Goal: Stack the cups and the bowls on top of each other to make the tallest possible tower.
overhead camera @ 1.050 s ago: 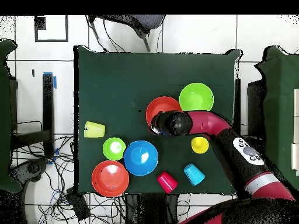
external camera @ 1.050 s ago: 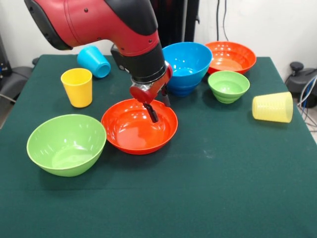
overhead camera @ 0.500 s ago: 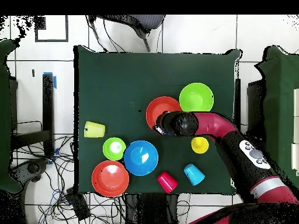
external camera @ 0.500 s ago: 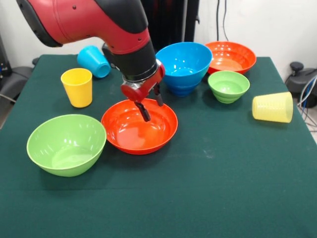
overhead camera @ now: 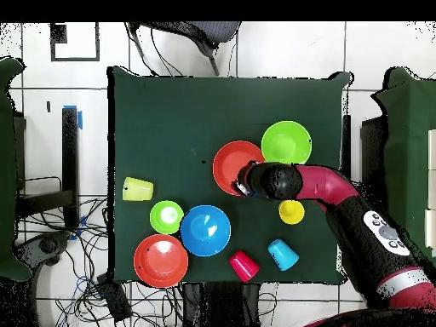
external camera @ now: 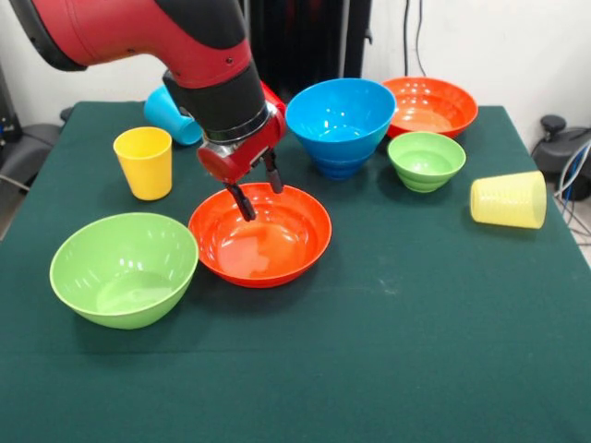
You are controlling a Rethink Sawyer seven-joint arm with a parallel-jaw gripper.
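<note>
My gripper [external camera: 259,191] hangs open and empty over the far left rim of an orange-red bowl [external camera: 263,242] [overhead camera: 232,164]. One dark finger [external camera: 242,202] points into the bowl. A big green bowl [external camera: 124,268] [overhead camera: 286,141] sits left of it. An upright yellow cup [external camera: 143,161] [overhead camera: 291,211] and a light blue cup [external camera: 169,112] [overhead camera: 282,254] on its side lie behind, the blue one partly hidden by my arm. Further back stand a big blue bowl [external camera: 341,124] [overhead camera: 205,230], a second orange-red bowl [external camera: 430,104] [overhead camera: 161,261] and a small green bowl [external camera: 426,160] [overhead camera: 167,216]. A red cup [overhead camera: 243,266] shows overhead.
A ribbed pale yellow cup [external camera: 508,198] [overhead camera: 137,188] lies on its side near the right edge of the green table [external camera: 397,351]. No bowl or cup stands on another. My arm [overhead camera: 341,200] reaches in over the yellow cup's side of the table.
My gripper has moved left and risen slightly, from over the far right part of the orange-red bowl to its far left rim. It stays open. No bowl or cup has moved.
</note>
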